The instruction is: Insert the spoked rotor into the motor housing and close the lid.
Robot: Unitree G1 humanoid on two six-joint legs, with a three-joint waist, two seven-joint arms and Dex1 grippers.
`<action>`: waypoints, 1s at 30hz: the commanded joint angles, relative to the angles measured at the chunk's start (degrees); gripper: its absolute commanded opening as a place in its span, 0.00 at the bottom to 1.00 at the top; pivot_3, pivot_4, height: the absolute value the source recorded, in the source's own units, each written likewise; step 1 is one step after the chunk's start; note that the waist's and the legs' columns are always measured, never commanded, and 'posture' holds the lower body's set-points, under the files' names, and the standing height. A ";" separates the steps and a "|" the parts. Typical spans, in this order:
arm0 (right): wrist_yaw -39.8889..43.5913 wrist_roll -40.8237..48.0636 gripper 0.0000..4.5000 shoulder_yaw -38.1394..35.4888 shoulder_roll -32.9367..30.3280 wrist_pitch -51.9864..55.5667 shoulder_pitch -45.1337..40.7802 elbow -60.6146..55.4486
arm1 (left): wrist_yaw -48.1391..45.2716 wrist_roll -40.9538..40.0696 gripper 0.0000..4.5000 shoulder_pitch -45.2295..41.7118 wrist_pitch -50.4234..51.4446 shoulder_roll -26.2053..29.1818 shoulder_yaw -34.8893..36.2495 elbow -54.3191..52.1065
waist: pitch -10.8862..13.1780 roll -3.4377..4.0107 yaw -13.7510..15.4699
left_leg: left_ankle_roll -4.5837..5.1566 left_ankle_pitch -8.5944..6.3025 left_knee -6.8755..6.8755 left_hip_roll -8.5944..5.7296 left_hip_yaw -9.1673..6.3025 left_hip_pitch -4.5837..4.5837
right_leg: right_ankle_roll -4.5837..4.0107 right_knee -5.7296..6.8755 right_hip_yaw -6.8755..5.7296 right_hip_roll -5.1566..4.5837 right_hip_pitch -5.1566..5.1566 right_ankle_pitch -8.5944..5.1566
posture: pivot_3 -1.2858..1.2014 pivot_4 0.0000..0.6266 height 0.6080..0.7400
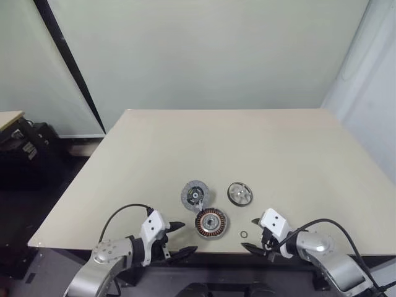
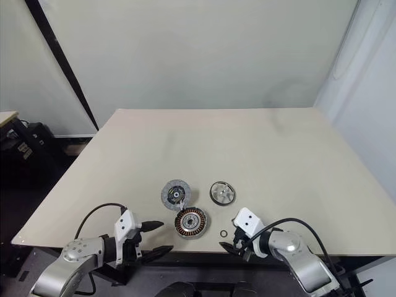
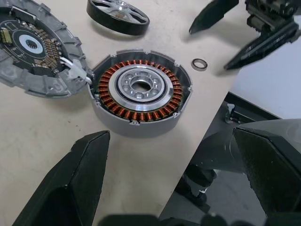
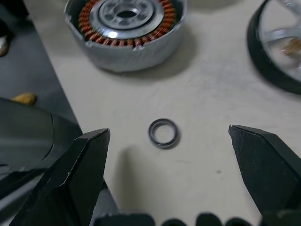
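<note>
Both arms are shiny grey metal with white wrist blocks. The left gripper (image 1: pixel 176 238) and right gripper (image 1: pixel 250 234) have pointy black fingers. Black cables loop behind them, maybe plugged into the wrists.

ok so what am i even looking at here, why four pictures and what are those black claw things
A two-armed robot stands at a table. Two pictures come from cameras in its head, looking down; the other two come from cameras on its wrists. The black claws are its grippers: the left gripper and the right gripper, both open and holding nothing. On the table lie a motor housing with copper windings, a grey lid touching it, a shiny spoked rotor lying apart, and a tiny ring.
</note>
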 commanded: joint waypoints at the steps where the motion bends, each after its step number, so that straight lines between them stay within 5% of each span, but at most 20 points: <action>1: -0.75 -1.14 0.98 0.53 0.94 -1.30 -1.17 -0.17 | -0.35 0.45 0.99 -0.60 -0.96 0.68 -0.23 -0.84 | 0.00 -0.01 -0.01 | 0.00 0.00 0.00 0.00 0.01 0.00 | 0.00 0.00 0.01 0.00 0.00 0.00 | 0.52 0.00 1.00; 11: -1.52 -2.42 0.98 0.76 3.09 -1.60 -1.68 2.51 | -0.48 0.83 0.99 -0.91 -1.56 0.83 0.01 -0.40 | 0.00 -0.02 0.00 | 0.00 0.00 0.00 0.00 0.00 0.01 | 0.01 0.00 0.00 0.01 -0.01 0.01 | 0.52 0.00 1.00; 14: -1.91 -2.70 0.85 0.50 3.28 -1.13 -1.68 3.02 | -0.46 0.92 1.00 -0.94 -1.80 0.75 -0.05 -0.33 | 0.00 -0.02 -0.01 | 0.00 0.00 0.00 0.01 0.00 0.01 | 0.02 0.00 0.00 0.02 0.00 0.01 | 0.52 0.00 1.00; 23: -1.99 -2.59 0.17 0.09 3.43 -0.62 -1.51 2.72 | -0.61 1.03 1.00 -1.12 -2.58 0.60 -0.32 0.30 | 0.00 -0.02 0.00 | 0.00 0.00 0.01 0.01 0.01 0.03 | 0.01 0.00 0.00 0.02 0.01 0.00 | 0.52 0.00 1.00; 30: -3.13 -0.18 0.17 -2.81 5.76 0.88 -3.02 0.61 | -0.42 0.11 1.00 -0.94 -2.41 0.42 1.01 1.00 | 0.00 -0.02 -0.03 | 0.00 0.00 0.00 0.01 0.02 0.02 | 0.01 0.00 0.01 0.02 0.00 0.01 | 0.52 0.00 1.00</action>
